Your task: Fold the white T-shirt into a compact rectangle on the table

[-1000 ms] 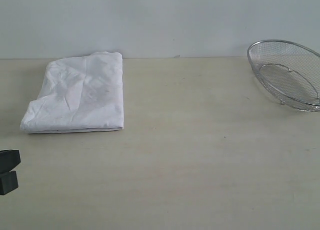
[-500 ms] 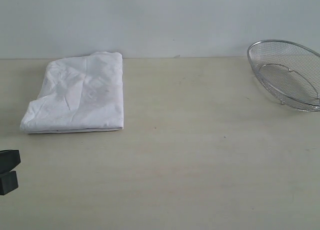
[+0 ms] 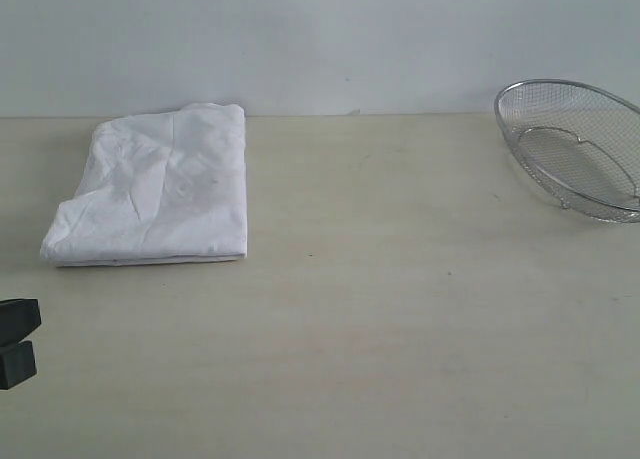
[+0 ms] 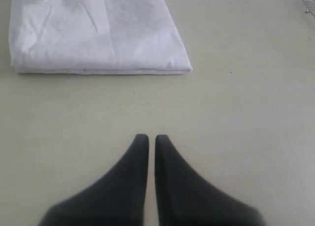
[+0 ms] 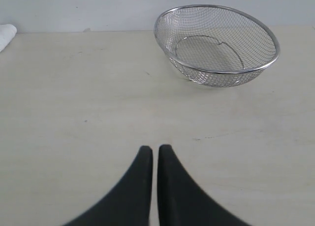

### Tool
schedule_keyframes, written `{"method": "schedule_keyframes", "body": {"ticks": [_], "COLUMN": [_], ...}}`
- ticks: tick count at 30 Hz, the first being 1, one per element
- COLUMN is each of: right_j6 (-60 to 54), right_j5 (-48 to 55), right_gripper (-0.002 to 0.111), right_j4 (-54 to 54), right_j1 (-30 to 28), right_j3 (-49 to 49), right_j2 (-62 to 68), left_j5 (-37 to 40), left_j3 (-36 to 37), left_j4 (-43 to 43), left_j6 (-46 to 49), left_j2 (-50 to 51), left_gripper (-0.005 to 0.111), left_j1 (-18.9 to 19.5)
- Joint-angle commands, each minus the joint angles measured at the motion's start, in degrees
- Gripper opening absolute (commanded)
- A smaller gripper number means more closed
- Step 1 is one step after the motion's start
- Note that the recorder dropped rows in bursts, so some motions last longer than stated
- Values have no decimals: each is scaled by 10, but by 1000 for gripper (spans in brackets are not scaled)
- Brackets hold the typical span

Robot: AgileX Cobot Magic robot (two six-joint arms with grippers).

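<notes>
The left gripper (image 4: 147, 136) and right gripper (image 5: 155, 148) are both pinched closed on nothing, the left on the near side of the white T-shirt (image 3: 160, 189), the right facing the wire basket. The shirt lies folded in a rectangle on the table (image 3: 400, 329), with the wire basket (image 3: 575, 149) well apart from it. The likely risk is a needless touch: a closed tip snagging the shirt's near edge could drag the layers open.

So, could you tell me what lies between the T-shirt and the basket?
Only bare table separates the T-shirt from the basket, seen in the exterior view.

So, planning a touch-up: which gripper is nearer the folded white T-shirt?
Left. The left gripper hangs just off the white T-shirt; the right gripper is far across the table, facing the wire-mesh basket.
</notes>
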Motion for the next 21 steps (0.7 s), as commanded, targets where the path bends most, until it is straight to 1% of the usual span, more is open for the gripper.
{"method": "schedule_keyframes", "body": {"ticks": [1,14,21], "right_j6": [3,4,4], "right_j5": [-3,-3,-3], "right_gripper": [0,0,0], "right_j4": [-4,-4,-4], "right_j1": [-6,-6,-6], "right_j3": [-1,-1,-1], "right_j2": [-2,-2,-2], "left_j5": [-8,-8,-76], "left_j3": [1,1,1], "left_j4": [-4,-4,-4], "left_j6": [0,0,1], "left_j2": [-2,-2,-30], "left_gripper": [5,5,5], "left_j1": [-5,-5,-4]}}
